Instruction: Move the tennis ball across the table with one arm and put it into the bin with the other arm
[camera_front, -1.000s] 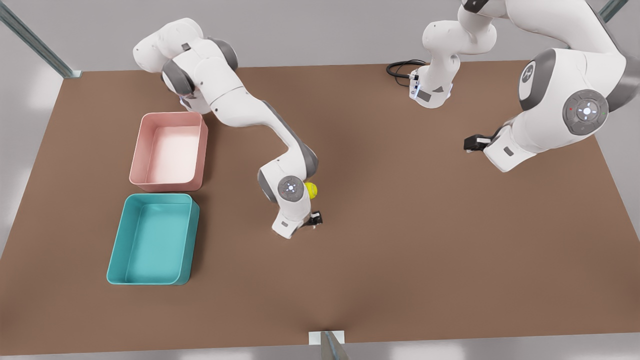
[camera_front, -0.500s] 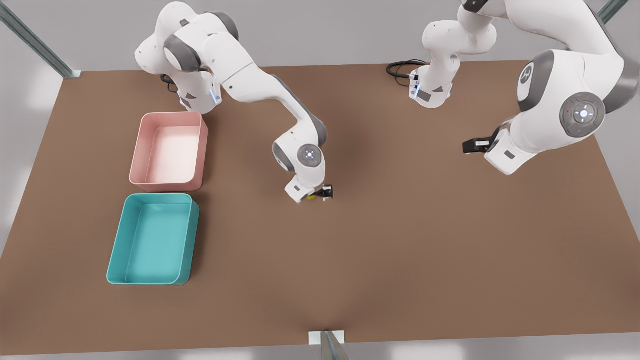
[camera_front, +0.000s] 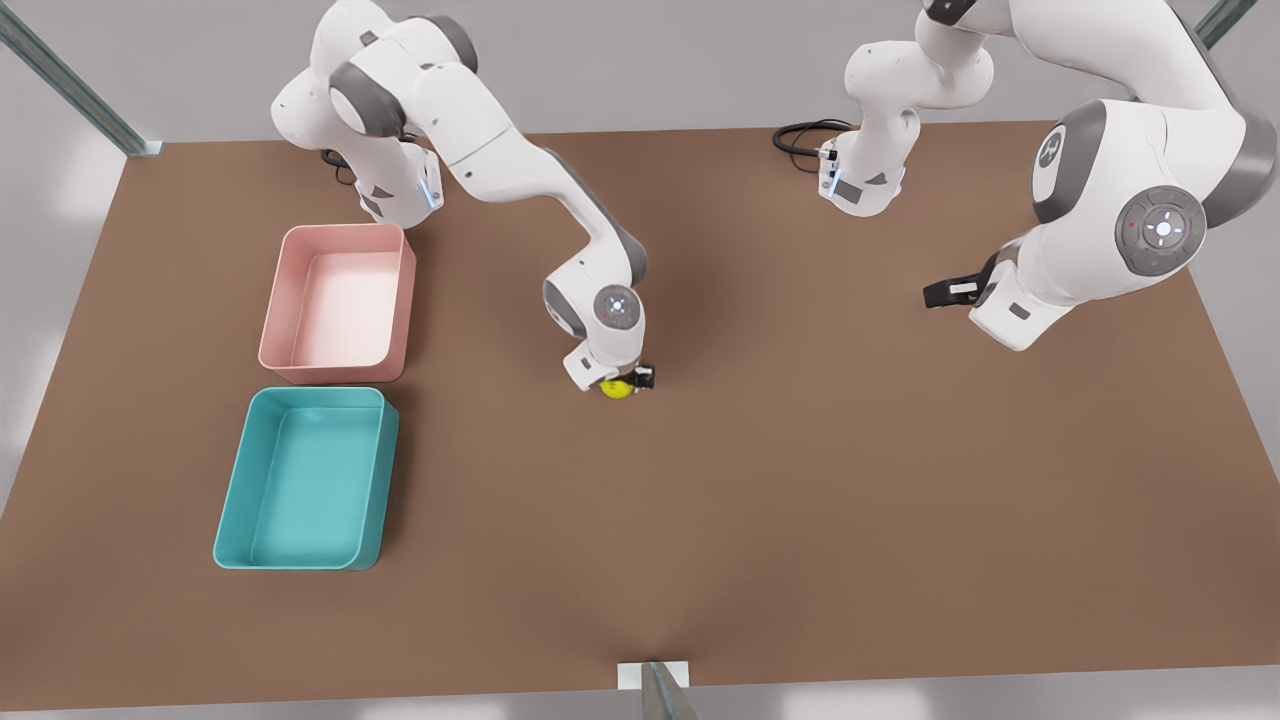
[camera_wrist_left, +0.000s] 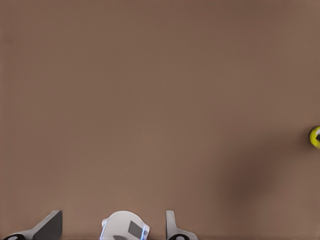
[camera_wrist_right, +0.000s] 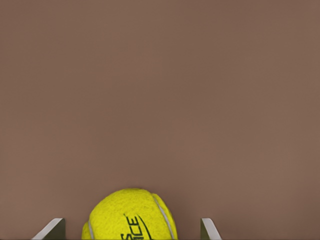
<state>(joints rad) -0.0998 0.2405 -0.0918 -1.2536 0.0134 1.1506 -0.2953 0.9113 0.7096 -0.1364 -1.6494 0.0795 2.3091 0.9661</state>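
The yellow-green tennis ball (camera_front: 617, 390) rests on the brown table (camera_front: 820, 500) near its middle. My right gripper (camera_front: 628, 384), on the arm at the front view's left, hangs directly over it. In the right wrist view the ball (camera_wrist_right: 131, 216) sits between the two spread fingers (camera_wrist_right: 52, 229) with gaps on both sides, so this gripper (camera_wrist_right: 130, 231) is open. My left gripper (camera_wrist_left: 112, 225) is open and holds nothing; its arm waits high over the table at the front view's right (camera_front: 1010, 300). From there the ball (camera_wrist_left: 315, 137) shows far off. The teal bin (camera_front: 310, 480) stands at the front view's left.
A pink tub (camera_front: 340, 300) stands just behind the teal bin, the two nearly touching. A black cable (camera_front: 800, 137) coils by the arm base at the back. A metal post (camera_front: 655, 690) stands at the table's front edge.
My right gripper swung from in front of the ball to a spot right over it and came down around it. The left arm barely shifted.
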